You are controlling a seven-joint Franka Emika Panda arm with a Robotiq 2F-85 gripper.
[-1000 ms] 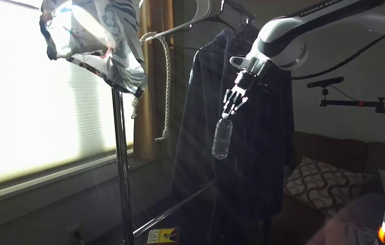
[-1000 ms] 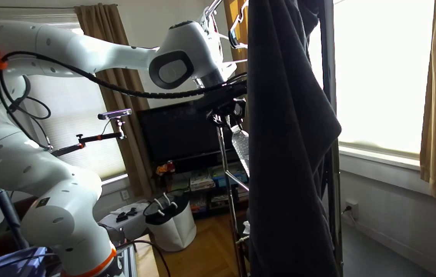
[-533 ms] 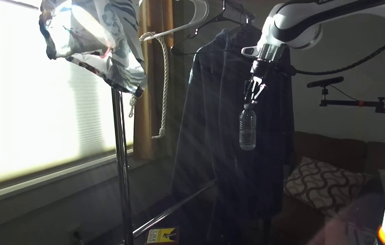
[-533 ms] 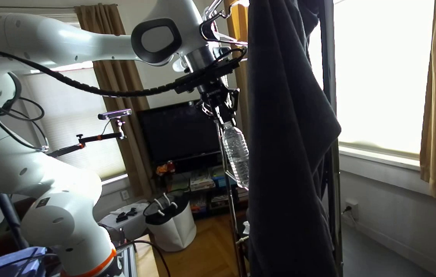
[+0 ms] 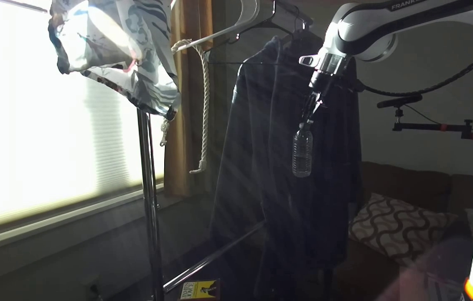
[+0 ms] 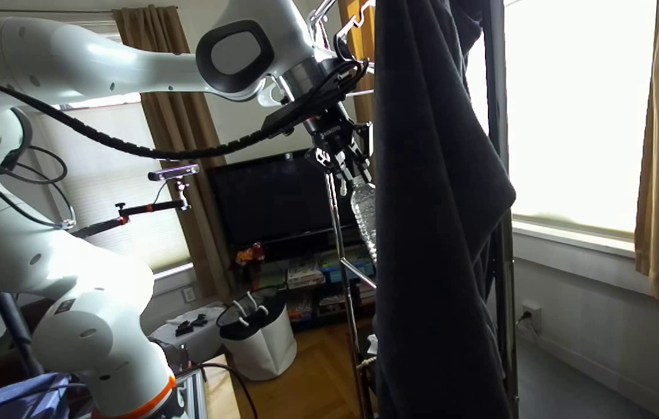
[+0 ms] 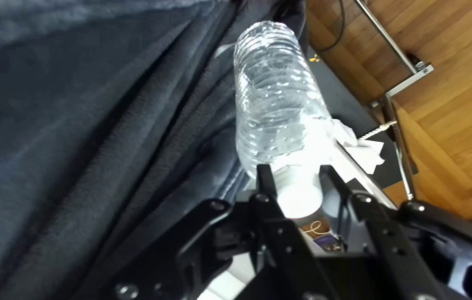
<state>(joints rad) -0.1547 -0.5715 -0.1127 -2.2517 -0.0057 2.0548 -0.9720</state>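
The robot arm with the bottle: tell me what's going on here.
A robot arm is holding a clear bottle in midair, its gripper closed around the end with the white cap. The bottle hangs cap end up and somewhat tilted, close to a dark garment that hangs on a metal clothes rack. Whether bottle and garment touch, I cannot tell.
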